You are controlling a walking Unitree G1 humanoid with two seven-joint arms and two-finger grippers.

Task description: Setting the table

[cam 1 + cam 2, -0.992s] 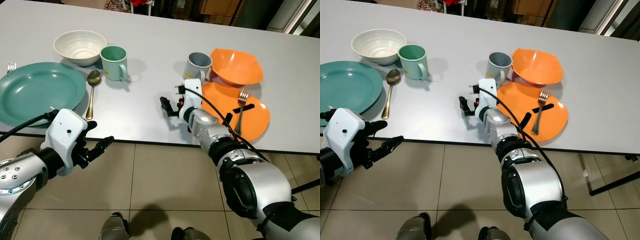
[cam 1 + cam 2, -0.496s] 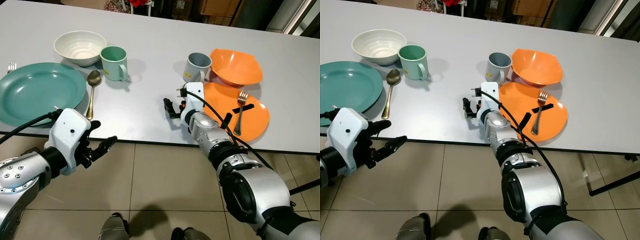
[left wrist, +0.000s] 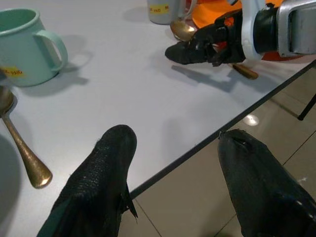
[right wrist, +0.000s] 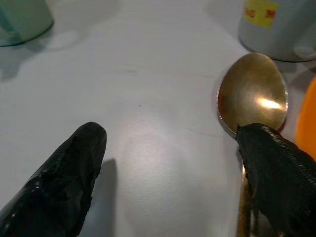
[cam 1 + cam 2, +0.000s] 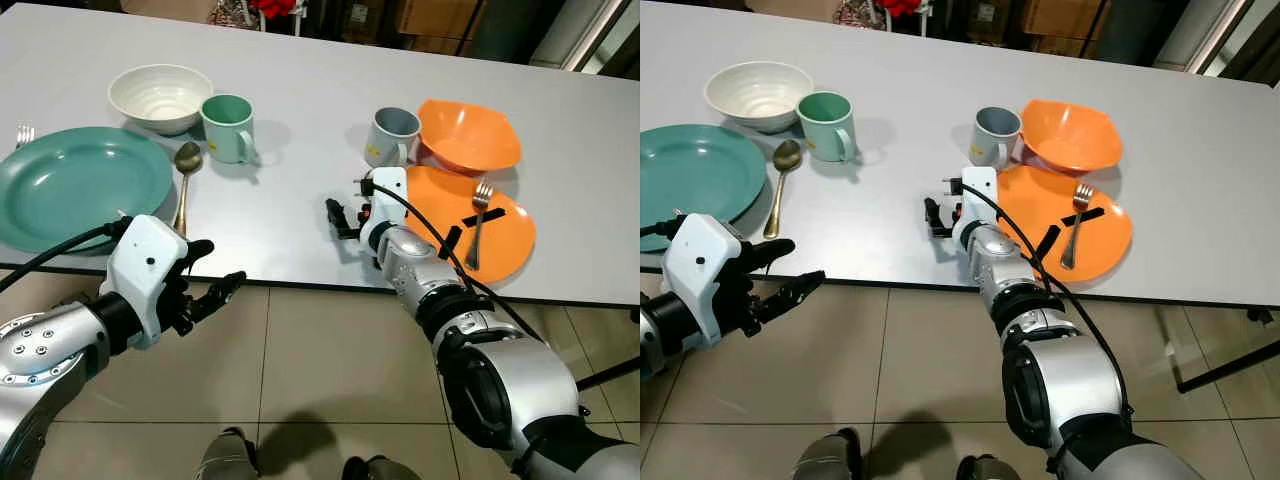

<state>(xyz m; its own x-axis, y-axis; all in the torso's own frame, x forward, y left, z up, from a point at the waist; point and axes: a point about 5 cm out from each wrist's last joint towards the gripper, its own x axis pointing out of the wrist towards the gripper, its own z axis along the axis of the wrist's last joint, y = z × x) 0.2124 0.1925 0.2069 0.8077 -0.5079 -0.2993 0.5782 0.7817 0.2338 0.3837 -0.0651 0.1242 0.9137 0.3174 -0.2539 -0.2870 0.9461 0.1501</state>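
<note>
Right jaws (image 4: 168,163) spread low over bench (image 5: 300,90), brass spoon (image 4: 252,98) touching one finger; left jaws (image 3: 177,173) spread past bench edge.

table (image 5: 300,90): matt grey, smooth
spoon (image 4: 253,98): brass-coloured metal, polished, a bright glint is seen
orange plate (image 5: 515,225): smooth, slightly glossy, plastic-looking
white bowl (image 5: 160,95): glazed, ribbed inside
right gripper (image 4: 170,163) fingers (image 4: 64,182): black, rough-textured
floor (image 5: 320,370): glossy beige tiles
</note>
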